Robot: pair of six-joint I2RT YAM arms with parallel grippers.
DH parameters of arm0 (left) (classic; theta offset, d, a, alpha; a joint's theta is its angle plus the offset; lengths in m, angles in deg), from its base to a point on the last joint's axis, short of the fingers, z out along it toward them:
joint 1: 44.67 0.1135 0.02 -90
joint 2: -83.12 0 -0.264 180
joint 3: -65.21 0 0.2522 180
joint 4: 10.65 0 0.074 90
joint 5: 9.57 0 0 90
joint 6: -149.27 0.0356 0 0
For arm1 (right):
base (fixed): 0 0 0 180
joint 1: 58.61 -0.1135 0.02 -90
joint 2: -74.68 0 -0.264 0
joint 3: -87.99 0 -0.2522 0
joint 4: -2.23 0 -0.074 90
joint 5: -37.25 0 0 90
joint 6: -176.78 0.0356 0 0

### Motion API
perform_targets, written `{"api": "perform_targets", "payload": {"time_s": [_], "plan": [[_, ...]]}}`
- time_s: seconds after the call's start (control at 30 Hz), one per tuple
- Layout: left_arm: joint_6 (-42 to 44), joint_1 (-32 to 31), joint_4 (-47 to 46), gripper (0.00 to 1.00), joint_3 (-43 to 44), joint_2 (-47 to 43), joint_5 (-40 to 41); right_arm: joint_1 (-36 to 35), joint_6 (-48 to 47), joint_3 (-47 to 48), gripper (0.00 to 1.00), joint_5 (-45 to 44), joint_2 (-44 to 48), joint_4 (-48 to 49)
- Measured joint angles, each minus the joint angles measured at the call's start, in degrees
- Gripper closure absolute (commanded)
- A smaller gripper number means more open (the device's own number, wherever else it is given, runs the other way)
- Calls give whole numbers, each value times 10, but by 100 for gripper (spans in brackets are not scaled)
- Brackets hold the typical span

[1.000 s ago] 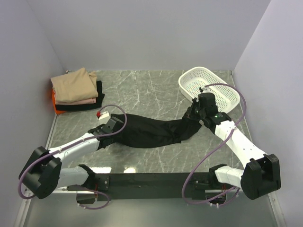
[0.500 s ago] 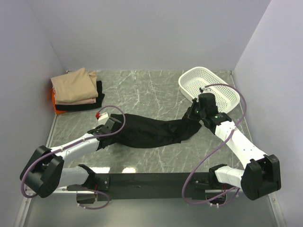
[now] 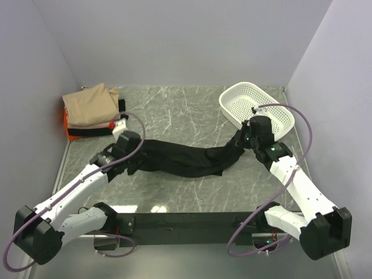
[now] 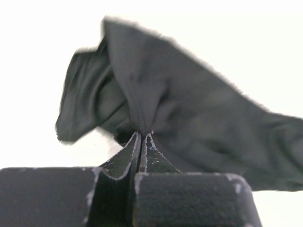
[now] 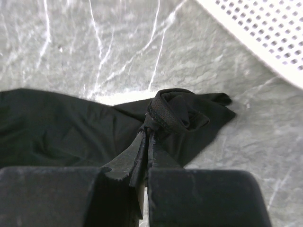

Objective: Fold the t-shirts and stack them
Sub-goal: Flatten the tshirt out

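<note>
White basket near black t-shirt

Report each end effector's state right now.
left end effector: closed, pinching the black t-shirt
right end effector: closed on the same black t-shirt's other end

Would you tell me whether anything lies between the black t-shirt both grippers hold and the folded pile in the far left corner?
Nothing visible does. Only bare grey marble tabletop separates the black cloth t-shirt, pinched by the left gripper and right gripper, from the folded stack of shirts; the white perforated plastic basket sits far right.
</note>
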Motion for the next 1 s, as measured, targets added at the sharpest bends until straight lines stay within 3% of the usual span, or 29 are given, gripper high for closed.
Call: {"api": "perform_targets", "payload": {"time_s": [0.2,0.37,0.47,0.73,1.0], "plan": [[59,49,-29,94,137,94,-3,0,-6,37,100,-23,-8,-10],[95,102,-58,61,157,255,-16,1,-10,52,100,-25,-66,-5],[105,106,-54,56,161,314,-13,1,-10,52,100,-19,-99,-4],[103,105,-75,56,164,286,31,2,-10,52,100,-17,-125,4],[91,105,-114,63,65,233,14,2,-11,52,100,-18,-125,10]]}}
